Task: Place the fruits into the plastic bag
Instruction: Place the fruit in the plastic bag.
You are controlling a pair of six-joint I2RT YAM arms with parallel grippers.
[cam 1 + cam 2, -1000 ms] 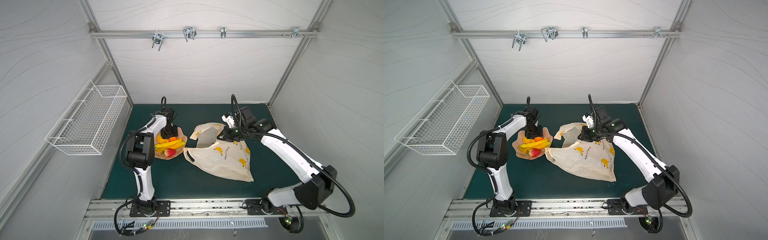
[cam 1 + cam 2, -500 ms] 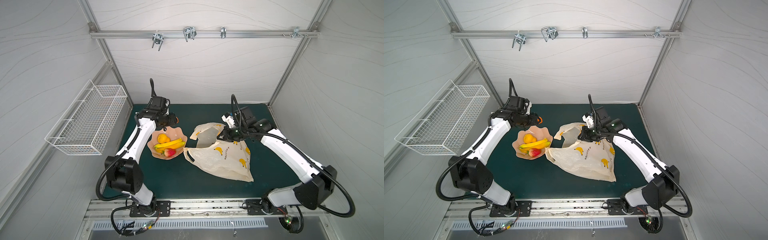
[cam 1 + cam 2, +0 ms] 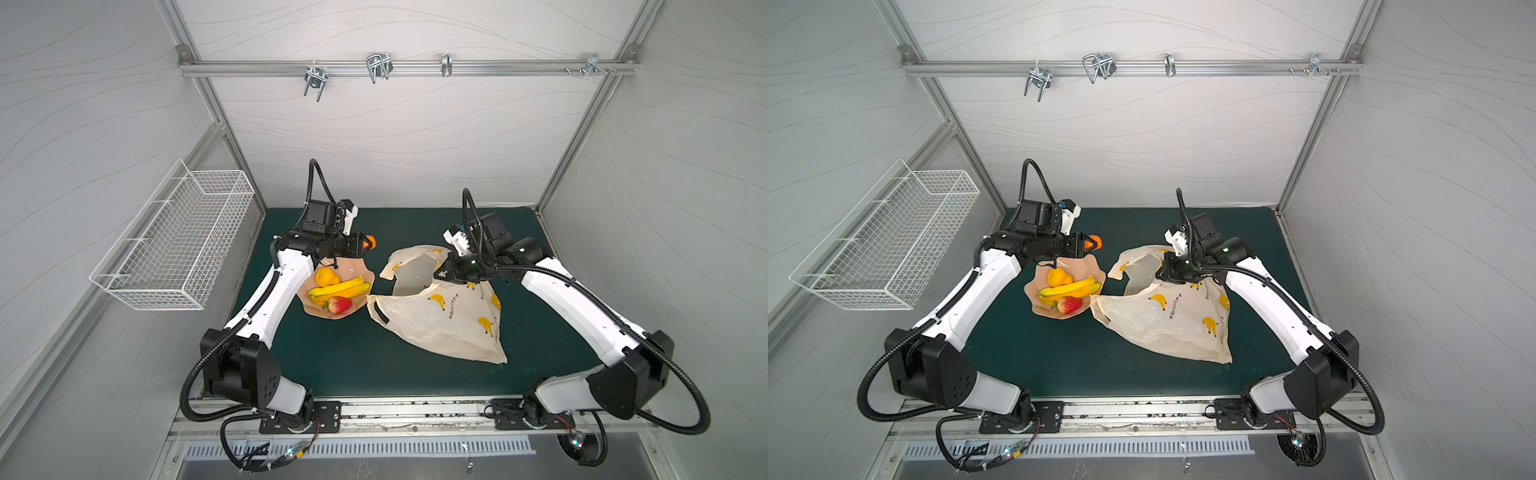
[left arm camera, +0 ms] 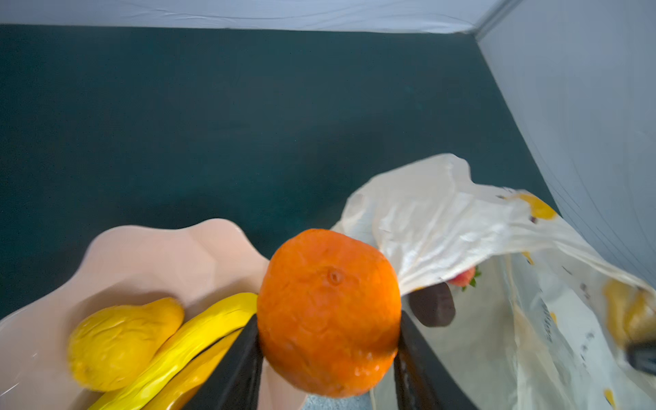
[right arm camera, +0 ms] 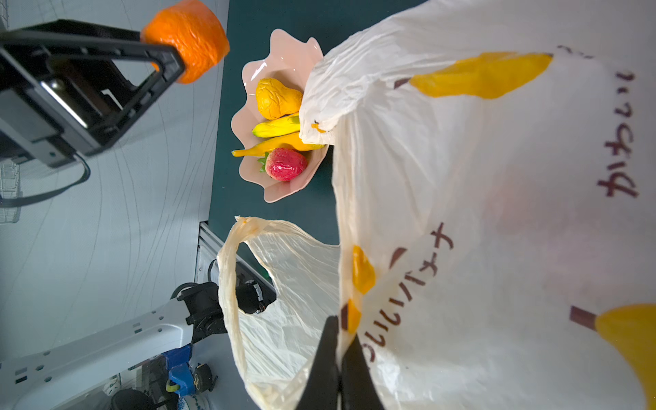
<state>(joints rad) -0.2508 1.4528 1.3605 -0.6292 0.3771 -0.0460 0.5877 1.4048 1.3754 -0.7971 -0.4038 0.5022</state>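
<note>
My left gripper is about half open, clamped on the orange above the far edge of the plate, where the other fruits lie. The plastic bag lies to the right. My right gripper, pinched shut on its upper rim, holds the mouth up, facing left. The orange must go right and slightly nearer.

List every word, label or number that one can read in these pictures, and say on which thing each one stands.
"かわいいバナナ": dark lettering on the bag, printed more than once. The right wrist view shows it largest, but folds or the picture edge cut each copy.
The same lettering in both top views: small, barely readable.
Nothing else can be read.
</note>
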